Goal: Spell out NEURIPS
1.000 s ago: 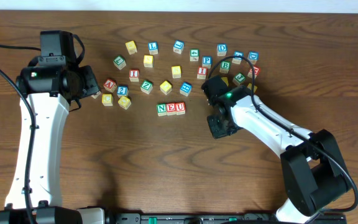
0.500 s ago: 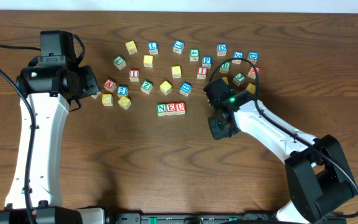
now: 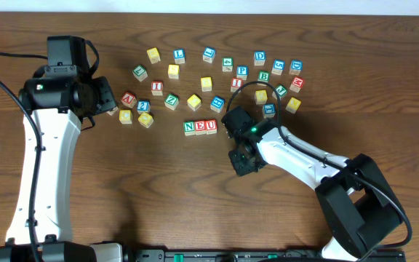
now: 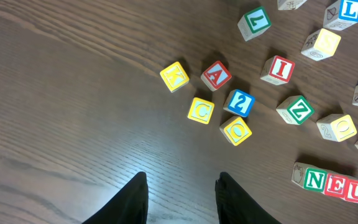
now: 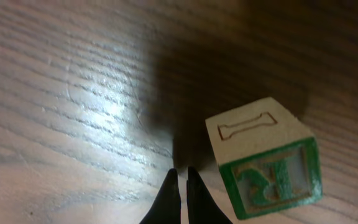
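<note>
- A row of three blocks (image 3: 200,126), N, E, U, sits side by side and touching near the middle of the table (image 3: 158,196).
- The scattered blocks (image 3: 206,84) lie behind the row, spreading left and right.
- The right gripper (image 5: 182,182) is right of the row and nearer the front, with a single block (image 5: 263,158) on the table just beside its fingertips.
- The left gripper (image 4: 182,199) is at the scatter's left end, touching none.

Letter blocks, some lined up, some loose

A row of three blocks (image 3: 201,126) is set touching, reading N, E, U. Loose blocks (image 3: 206,84) are scattered behind it. One green-lettered block (image 5: 263,158), outlined I drawn on one side, is seen alone.
</note>
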`<state>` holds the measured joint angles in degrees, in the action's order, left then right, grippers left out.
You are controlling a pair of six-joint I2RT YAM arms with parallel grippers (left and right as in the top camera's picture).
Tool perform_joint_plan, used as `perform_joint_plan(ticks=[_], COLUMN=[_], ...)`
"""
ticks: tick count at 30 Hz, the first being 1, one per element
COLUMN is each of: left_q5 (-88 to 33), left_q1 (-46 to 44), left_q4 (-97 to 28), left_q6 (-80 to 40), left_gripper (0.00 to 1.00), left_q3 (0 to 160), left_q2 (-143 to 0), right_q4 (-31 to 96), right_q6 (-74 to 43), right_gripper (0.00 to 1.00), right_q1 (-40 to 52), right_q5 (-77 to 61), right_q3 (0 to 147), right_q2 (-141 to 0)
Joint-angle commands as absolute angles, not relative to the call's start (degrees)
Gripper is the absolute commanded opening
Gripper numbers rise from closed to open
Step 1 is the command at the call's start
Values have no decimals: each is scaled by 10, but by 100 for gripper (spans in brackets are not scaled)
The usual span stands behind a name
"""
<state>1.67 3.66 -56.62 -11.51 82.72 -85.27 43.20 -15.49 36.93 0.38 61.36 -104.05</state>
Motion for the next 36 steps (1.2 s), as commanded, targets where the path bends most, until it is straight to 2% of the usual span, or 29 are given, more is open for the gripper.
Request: perform_joint_plan(ticks=[1,6,8,10,11,12,14,16,21,25,31,36], left_q5=[22,22,22,22,22,22,22,22,22,22,22,22], left_q1=[38,38,38,38,38,38,38,38,38,38,38,38], left_q4=[-568,-568,-568,-568,-568,-568,-568,-568,-567,-567,-567,-565], left_q6=[-103,-103,-103,-103,-103,-103,-103,-103,-103,-103,-103,-103], left_gripper=[36,36,36,36,36,35,34,36,36,36,36,36], left_q3=[828,828,828,828,828,828,828,828,828,828,828,828], left_q2=[-850,-850,-850,-850,-850,-850,-850,-850,-850,-850,-850,-850], right_q4=[429,473,503,532,547,561,577,590,594,575,574,571], right_q6=[-163,-163,-163,-172,-196,-229,-264,-311,-356,-298,-166,-141], right_gripper=[1,2,10,22,32,35,37,46,51,45,28,15], right_q1=[372,368,360,348,341,331,313,293,258,260,292,325], right_q5=[-5,-7,-8,-4,4,13,14,13,-8,-39,-70,-70], right_q3=[626,694,730,763,776,787,795,795,781,768,765,748], right_q2=[-1042,-1029,-1026,-1026,-1026,-1026,-1026,-1027,-1029,-1033,-1033,-1035])
